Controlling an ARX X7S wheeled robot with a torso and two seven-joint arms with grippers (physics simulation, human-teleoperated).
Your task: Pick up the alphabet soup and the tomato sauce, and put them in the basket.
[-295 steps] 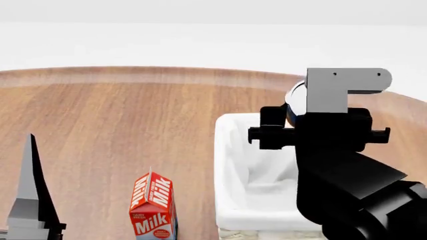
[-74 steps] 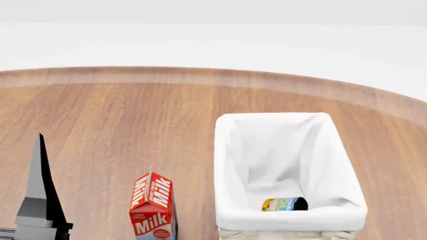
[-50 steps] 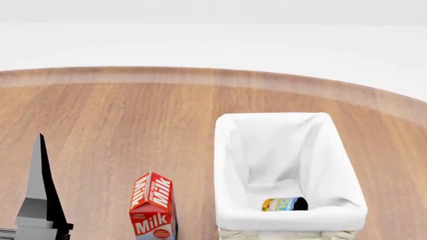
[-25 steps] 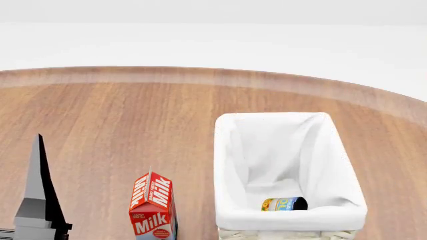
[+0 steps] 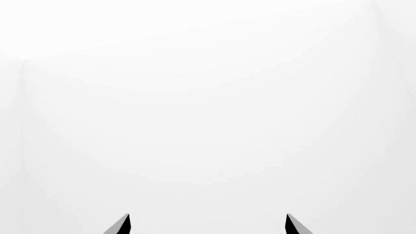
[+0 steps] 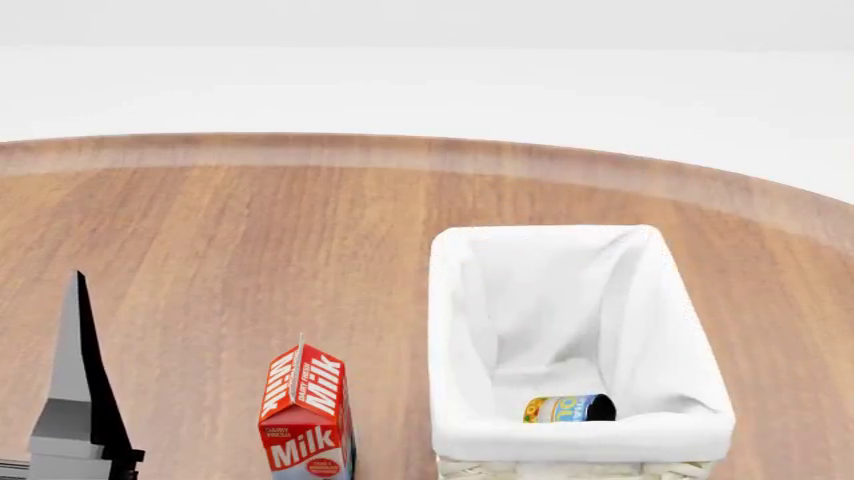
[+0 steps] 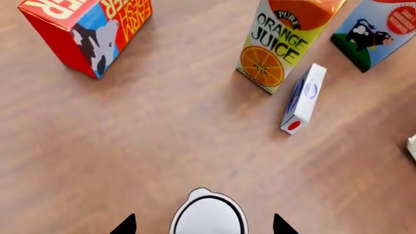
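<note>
The alphabet soup [image 6: 567,408] lies on its side in the bottom of the basket [image 6: 447,330], at the near end on the white liner. In the right wrist view a can stands upright on the wood with only its pale lid [image 7: 209,215] showing; its label is hidden, so I take it for the tomato sauce. My right gripper [image 7: 202,226] is open, with one fingertip on each side of that lid and a gap to both. My left gripper [image 5: 208,226] is open with nothing between its tips, facing a blank white background; one finger [image 6: 74,400] shows low at the left of the head view.
A red milk carton [image 6: 307,410] stands left of the basket. Beyond the can in the right wrist view are a red carton with a cow [image 7: 85,34], an orange juice carton [image 7: 279,44], a small white box [image 7: 302,100] and a blue-green carton [image 7: 377,29].
About six seconds ago my right arm was over the basket; it has left the head view and the alphabet soup lies inside. Over the last second the left finger sank slightly.
</note>
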